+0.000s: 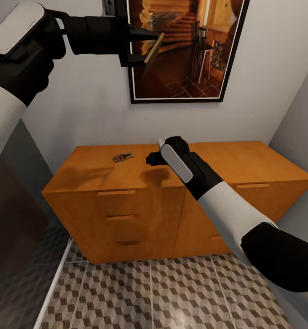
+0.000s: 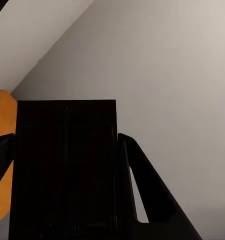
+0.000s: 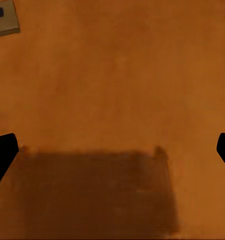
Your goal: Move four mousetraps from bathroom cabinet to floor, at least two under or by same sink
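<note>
My left gripper (image 1: pixel 144 48) is raised high in front of the wall, shut on a flat mousetrap (image 1: pixel 153 47). In the left wrist view that mousetrap (image 2: pixel 67 165) is a dark rectangle clamped between the fingers (image 2: pixel 142 200). A second mousetrap (image 1: pixel 122 157) lies on top of the orange-brown cabinet (image 1: pixel 126 205), left of centre. My right gripper (image 1: pixel 151 159) hovers low over the cabinet top (image 3: pixel 112 75), just right of that mousetrap, open and holding nothing. A corner of the lying mousetrap (image 3: pixel 2 17) shows in the right wrist view. The bathroom sink is out of view.
A framed picture (image 1: pixel 186 50) hangs on the white wall behind the cabinet. The cube-patterned bathroom floor (image 1: pixel 172 297) lies in front of the cabinet. A grey wall (image 1: pixel 300 137) closes in the right side, and a dark panel (image 1: pixel 12 219) stands at the left.
</note>
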{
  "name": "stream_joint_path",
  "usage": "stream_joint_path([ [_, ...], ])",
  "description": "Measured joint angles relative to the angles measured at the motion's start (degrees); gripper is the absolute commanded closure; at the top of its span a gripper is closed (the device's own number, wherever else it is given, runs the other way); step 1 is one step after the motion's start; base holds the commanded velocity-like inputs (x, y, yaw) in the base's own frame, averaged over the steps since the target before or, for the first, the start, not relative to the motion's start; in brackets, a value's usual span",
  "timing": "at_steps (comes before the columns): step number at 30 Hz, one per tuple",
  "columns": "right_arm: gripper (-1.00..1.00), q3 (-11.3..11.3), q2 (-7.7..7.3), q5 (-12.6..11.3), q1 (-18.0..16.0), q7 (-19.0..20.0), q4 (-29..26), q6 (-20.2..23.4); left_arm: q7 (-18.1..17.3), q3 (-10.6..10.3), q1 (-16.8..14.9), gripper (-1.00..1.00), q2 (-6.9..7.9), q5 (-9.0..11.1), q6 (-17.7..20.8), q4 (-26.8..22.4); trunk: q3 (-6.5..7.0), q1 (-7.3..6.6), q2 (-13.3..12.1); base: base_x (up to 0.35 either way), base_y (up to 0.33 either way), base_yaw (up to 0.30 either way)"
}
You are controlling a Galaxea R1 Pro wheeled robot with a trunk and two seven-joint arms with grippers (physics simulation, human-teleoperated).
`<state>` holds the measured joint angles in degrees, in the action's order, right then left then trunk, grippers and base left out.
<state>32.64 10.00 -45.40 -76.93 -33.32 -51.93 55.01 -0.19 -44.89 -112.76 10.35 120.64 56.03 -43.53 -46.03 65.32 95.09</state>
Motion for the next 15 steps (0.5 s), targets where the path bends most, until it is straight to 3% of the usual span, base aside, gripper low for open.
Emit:
stream_joint_path([
  [7, -1.00, 0.40, 0.00, 0.17, 0.00, -0.14, -9.86, 0.33, 0.03, -0.25, 0.08, 1.00, 0.04, -0.15, -0.01, -0.04, 0.00, 0.00, 0.00, 0.000, 0.000, 0.000],
  [15, -1.00, 0.35, 0.00, 0.24, 0.00, -0.26, -11.89, 0.41, 0.03, -0.29, 0.17, 1.00, 0.04, -0.20, -0.01, -0.05, 0.00, 0.00, 0.00, 0.000, 0.000, 0.000],
])
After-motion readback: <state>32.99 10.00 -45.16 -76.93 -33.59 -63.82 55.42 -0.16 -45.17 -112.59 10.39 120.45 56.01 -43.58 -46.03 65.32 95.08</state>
